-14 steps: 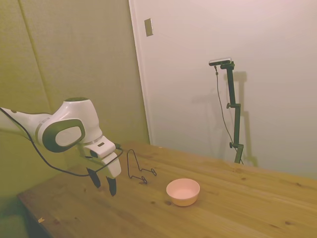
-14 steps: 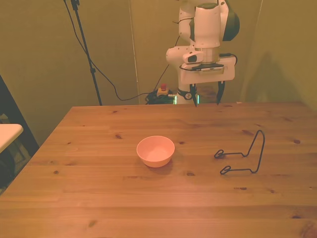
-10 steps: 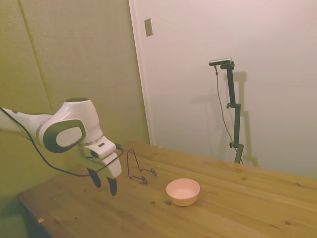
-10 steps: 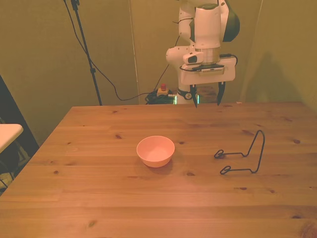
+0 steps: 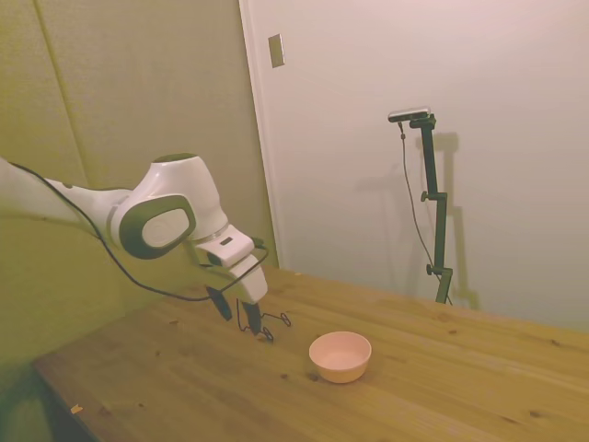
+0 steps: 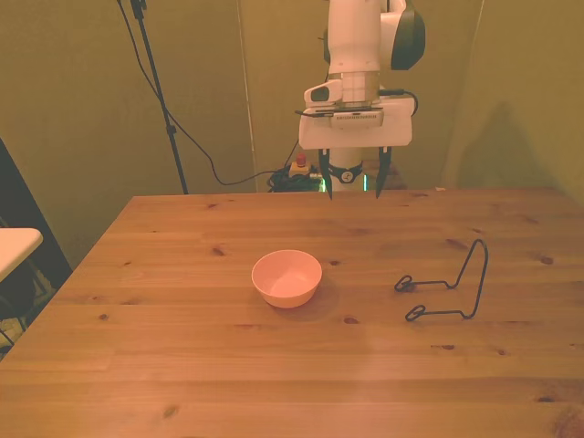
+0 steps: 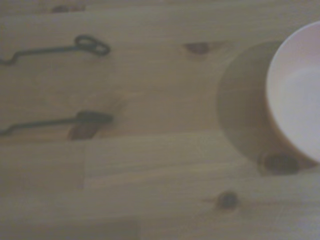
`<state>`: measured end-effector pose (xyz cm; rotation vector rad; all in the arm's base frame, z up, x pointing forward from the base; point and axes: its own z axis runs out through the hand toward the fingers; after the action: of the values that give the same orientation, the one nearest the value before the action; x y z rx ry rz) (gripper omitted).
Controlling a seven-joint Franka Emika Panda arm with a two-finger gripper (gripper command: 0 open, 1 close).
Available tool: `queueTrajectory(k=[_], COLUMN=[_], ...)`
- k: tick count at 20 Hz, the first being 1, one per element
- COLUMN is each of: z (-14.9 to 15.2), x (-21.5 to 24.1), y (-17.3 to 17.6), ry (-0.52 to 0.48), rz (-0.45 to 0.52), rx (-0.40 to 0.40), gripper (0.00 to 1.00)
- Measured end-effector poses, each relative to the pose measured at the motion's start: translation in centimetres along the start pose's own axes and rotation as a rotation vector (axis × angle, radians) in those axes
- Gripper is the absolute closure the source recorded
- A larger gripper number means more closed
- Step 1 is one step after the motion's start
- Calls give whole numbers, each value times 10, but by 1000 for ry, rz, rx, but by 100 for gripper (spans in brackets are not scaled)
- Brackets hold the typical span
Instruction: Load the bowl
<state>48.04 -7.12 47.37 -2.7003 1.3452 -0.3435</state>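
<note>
The pale pink bowl [image 6: 286, 276] stands upright and empty near the middle of the wooden table [image 6: 182, 365]; it also shows in the side view [image 5: 340, 355] and at the edge of the wrist view [image 7: 300, 100]. My gripper [image 6: 354, 185] hangs in the air above the table's far part, open, with nothing between its fingers. In the side view my gripper [image 5: 237, 309] is above the table, left of the bowl and in front of the wire rack.
A thin black wire rack [image 6: 447, 287] stands on the front view's right of the bowl, seen also in the side view [image 5: 256, 313] and wrist view [image 7: 55, 50]. A black cable and tripod leg [image 6: 160, 100] stand behind the table.
The arm has swung toward the front view's left and risen a little, bringing the gripper nearer the bowl's side of the table. The bowl and rack have not moved.
</note>
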Motion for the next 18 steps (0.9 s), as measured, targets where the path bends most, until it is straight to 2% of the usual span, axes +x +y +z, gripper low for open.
queueTrajectory(k=[7, 12, 16, 17, 18], z=[43, 82, 111, 117, 123], x=[72, 88, 93, 96, 99], y=[-31, -52, -54, -52, -51], ry=[19, 6, -13, -16, -18], rz=[80, 100, 112, 118, 122], rx=[-37, -81, -116, -124, -131], gripper=[0, 0, 0, 100, 100])
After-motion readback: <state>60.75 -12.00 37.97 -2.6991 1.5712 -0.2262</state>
